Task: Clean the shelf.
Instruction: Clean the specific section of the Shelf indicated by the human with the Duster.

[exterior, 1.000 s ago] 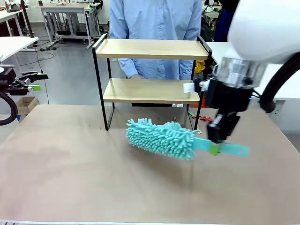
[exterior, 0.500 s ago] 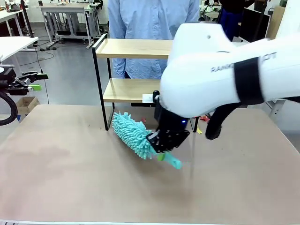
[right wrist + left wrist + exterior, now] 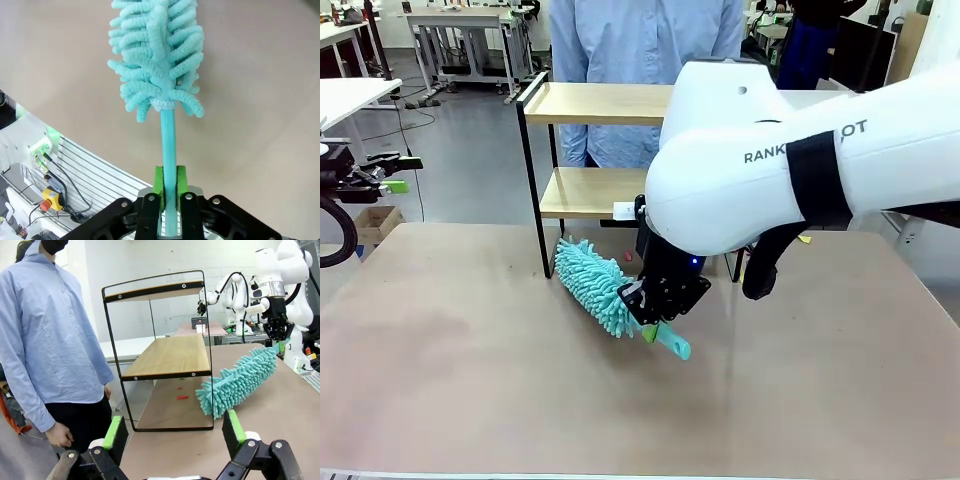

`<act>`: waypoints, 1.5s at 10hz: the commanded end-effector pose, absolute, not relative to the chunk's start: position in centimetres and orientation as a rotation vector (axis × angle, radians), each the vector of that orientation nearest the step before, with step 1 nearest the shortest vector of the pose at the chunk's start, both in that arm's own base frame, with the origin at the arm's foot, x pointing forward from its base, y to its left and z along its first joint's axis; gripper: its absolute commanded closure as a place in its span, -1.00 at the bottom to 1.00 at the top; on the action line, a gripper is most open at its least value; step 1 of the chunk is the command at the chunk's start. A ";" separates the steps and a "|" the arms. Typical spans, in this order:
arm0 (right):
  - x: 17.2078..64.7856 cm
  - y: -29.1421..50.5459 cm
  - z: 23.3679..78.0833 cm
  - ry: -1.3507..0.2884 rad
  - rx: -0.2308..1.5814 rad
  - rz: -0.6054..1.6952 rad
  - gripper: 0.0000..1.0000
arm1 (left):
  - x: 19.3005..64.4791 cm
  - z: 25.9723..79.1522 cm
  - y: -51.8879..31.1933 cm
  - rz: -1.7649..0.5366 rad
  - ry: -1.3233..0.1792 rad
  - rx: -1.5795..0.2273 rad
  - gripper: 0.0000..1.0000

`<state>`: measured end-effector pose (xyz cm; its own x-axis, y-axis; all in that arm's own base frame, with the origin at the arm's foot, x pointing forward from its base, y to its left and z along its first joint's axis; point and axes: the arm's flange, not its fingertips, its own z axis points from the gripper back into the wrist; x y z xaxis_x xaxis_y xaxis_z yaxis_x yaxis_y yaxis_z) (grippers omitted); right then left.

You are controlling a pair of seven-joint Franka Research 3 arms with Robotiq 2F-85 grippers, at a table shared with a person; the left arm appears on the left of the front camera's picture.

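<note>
Right arm [image 3: 760,170] bends low across mid-table. Right gripper [image 3: 655,322] is clamped on the teal duster [image 3: 592,283] handle, its head beside the shelf [image 3: 600,103] leg. Left gripper [image 3: 174,429] is spread wide, holding nothing. Arm lettering reads "RANK…OT", partly covered.

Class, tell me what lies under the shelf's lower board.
The table, with two small red scraps on it. In the front view the right arm covers the right half of the shelf.

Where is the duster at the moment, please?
In the front view, the duster is near the middle of the table, just in front of the shelf, its handle clamped in the right claw.
</note>
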<state>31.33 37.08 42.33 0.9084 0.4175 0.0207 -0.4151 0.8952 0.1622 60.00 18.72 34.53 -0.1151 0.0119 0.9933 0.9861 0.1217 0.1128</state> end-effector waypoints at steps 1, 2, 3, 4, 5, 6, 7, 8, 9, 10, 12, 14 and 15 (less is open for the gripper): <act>31.4 37.1 42.2 0.017 0.165 0.431 0.74 | 59.7 34.8 18.6 -1.208 -1.364 -1.071 -1.00; 31.8 39.5 41.7 -0.043 0.197 0.387 0.74 | 59.7 34.8 18.6 -1.208 -1.364 -1.071 -1.00; 32.4 41.5 41.1 -0.106 0.191 0.320 0.74 | 59.7 34.8 18.6 -1.208 -1.364 -1.071 -1.00; 32.4 43.2 40.4 -0.169 0.183 0.263 0.74 | 59.7 34.8 18.6 -1.208 -1.364 -1.071 -1.00; 32.4 44.5 39.8 -0.222 0.177 0.222 0.74 | 59.7 34.8 18.6 -1.208 -1.364 -1.071 -1.00; 32.6 45.9 39.2 -0.252 0.147 0.165 0.74 | 59.7 34.8 18.6 -1.208 -1.364 -1.071 -1.00; 32.9 47.4 38.4 -0.270 0.122 0.123 0.74 | 59.7 34.8 18.6 -1.208 -1.364 -1.071 -1.00; 33.4 49.2 37.6 -0.290 0.103 0.093 0.74 | 59.7 34.8 18.6 -1.208 -1.364 -1.071 -1.00; 33.9 50.6 36.9 -0.303 0.100 0.075 0.74 | 59.7 34.8 18.6 -1.208 -1.364 -1.071 -1.00; 34.5 51.8 36.4 -0.314 0.102 0.063 0.74 | 59.7 34.8 18.6 -1.208 -1.364 -1.071 -1.00; 36.1 53.2 36.0 -0.322 0.109 0.030 0.74 | 59.7 34.8 18.6 -1.208 -1.364 -1.071 -1.00; 37.6 53.5 36.2 -0.299 0.136 0.007 0.74 | 59.7 34.8 18.6 -1.208 -1.364 -1.071 -1.00; 38.1 53.4 36.3 -0.290 0.147 -0.007 0.74 | 59.7 34.8 18.6 -1.208 -1.364 -1.071 -1.00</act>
